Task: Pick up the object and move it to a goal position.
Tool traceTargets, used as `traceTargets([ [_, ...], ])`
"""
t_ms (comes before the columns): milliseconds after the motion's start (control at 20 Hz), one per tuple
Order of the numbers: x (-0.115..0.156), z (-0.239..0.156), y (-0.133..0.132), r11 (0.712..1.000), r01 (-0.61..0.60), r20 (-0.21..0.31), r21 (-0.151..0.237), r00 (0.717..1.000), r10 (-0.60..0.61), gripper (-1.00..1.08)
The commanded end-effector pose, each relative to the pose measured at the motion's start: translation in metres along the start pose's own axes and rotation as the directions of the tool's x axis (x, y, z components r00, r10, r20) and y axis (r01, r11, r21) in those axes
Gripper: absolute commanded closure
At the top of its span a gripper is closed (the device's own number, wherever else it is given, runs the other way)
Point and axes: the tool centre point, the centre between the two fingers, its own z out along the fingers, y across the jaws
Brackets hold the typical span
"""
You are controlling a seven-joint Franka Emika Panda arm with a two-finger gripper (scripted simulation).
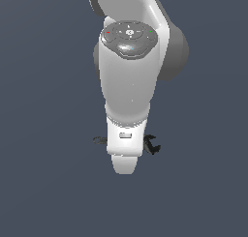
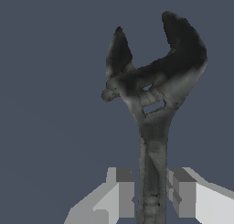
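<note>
No brand, label or legible writing appears on any surface. In the exterior view the white arm (image 1: pixel 128 81) fills the centre and hides the gripper entirely; only two dark ends of the object (image 1: pixel 151 144) project past the wrist housing, a thin tip toward the exterior view's left and the black jagged head toward the exterior view's right. The wrist view shows the object (image 2: pixel 153 104) as a wrench-like tool with a forked head. Its shaft runs between the fingers (image 2: pixel 122 193) of the gripper (image 2: pixel 153 195). The left pad sits just beside the shaft; the right pad shows a narrow gap. Firm contact cannot be confirmed.
</note>
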Motion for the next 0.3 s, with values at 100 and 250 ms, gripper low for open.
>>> traceTargets([
  [100,-0.0002,-0.0034,0.0036,1.000,0.000,0.000,0.000,1.000,0.000,1.08],
  [250,-0.0002,-0.0040,0.0042,1.000,0.000,0.000,0.000,1.000,0.000,1.08],
])
